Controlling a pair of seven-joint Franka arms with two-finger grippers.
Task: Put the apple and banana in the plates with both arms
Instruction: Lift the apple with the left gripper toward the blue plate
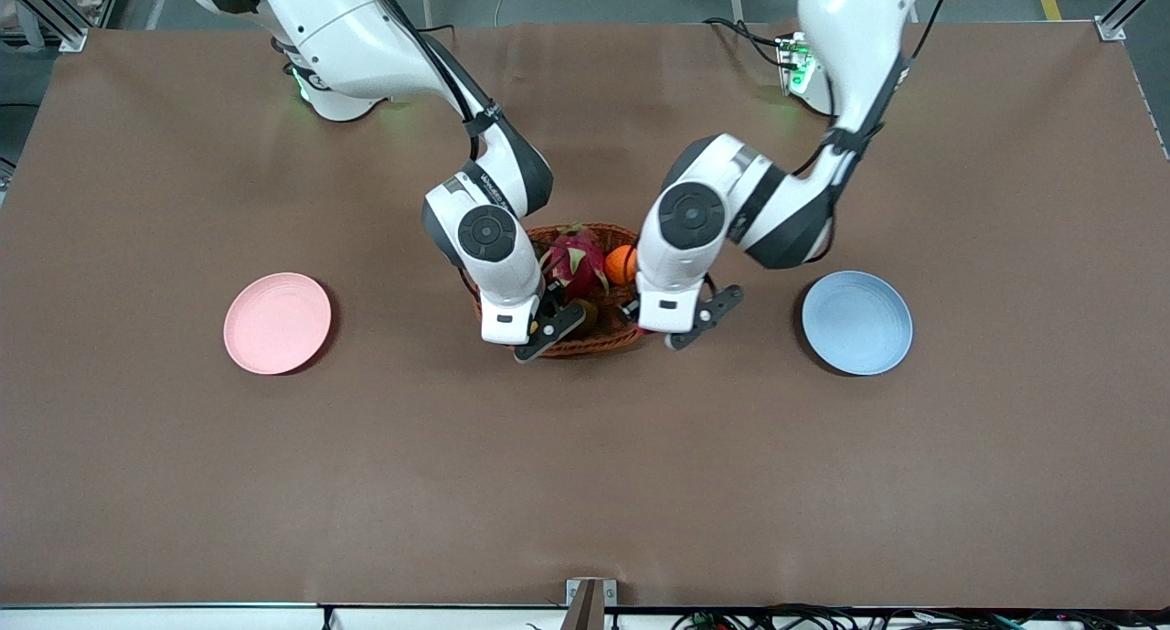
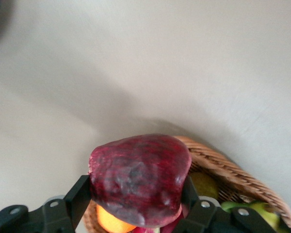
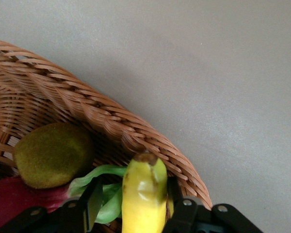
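Note:
My left gripper (image 1: 672,336) is over the end of the wicker basket (image 1: 585,347) nearest the blue plate (image 1: 856,323). In the left wrist view it (image 2: 136,194) is shut on the dark red apple (image 2: 140,177) and holds it above the basket rim (image 2: 233,170). My right gripper (image 1: 541,336) is low over the basket end nearest the pink plate (image 1: 277,324). In the right wrist view its fingers (image 3: 133,194) stand either side of the yellow banana (image 3: 144,194). One finger touches the banana and the other is a gap away. The banana's tip is by the rim (image 3: 111,126). Both plates are bare.
The basket stands mid-table between the two plates. It holds a pink dragon fruit (image 1: 576,260), an orange (image 1: 621,264) and a brown kiwi (image 3: 51,155). The two arms' hands are close together over the basket. Brown tabletop lies all round.

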